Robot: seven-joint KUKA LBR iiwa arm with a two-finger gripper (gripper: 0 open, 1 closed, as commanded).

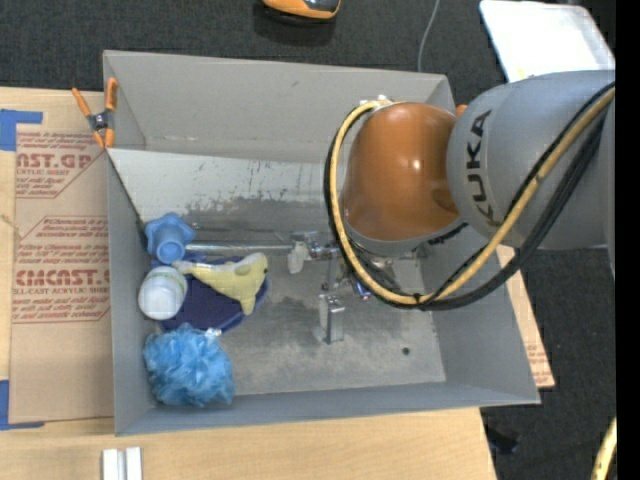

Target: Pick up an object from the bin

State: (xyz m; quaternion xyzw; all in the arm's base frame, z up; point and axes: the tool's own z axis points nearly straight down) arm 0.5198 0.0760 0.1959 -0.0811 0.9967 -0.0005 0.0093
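My gripper [315, 291] hangs low over the bare middle of the bin floor, open, with nothing between its fingers. One fingertip [297, 258] is toward the back and the other [332, 326] toward the front. Just left of it lies a yellow soft plastic piece [241, 275], draped over a dark blue flat thing [212, 311]. The yellow piece is close to the rear fingertip but apart from it.
Along the bin's left wall lie a light blue small cup-like thing [167, 236], a white round cap [162, 293] and a blue mesh bath sponge [188, 366] in the front left corner. The arm's orange cover hides the bin's right back part.
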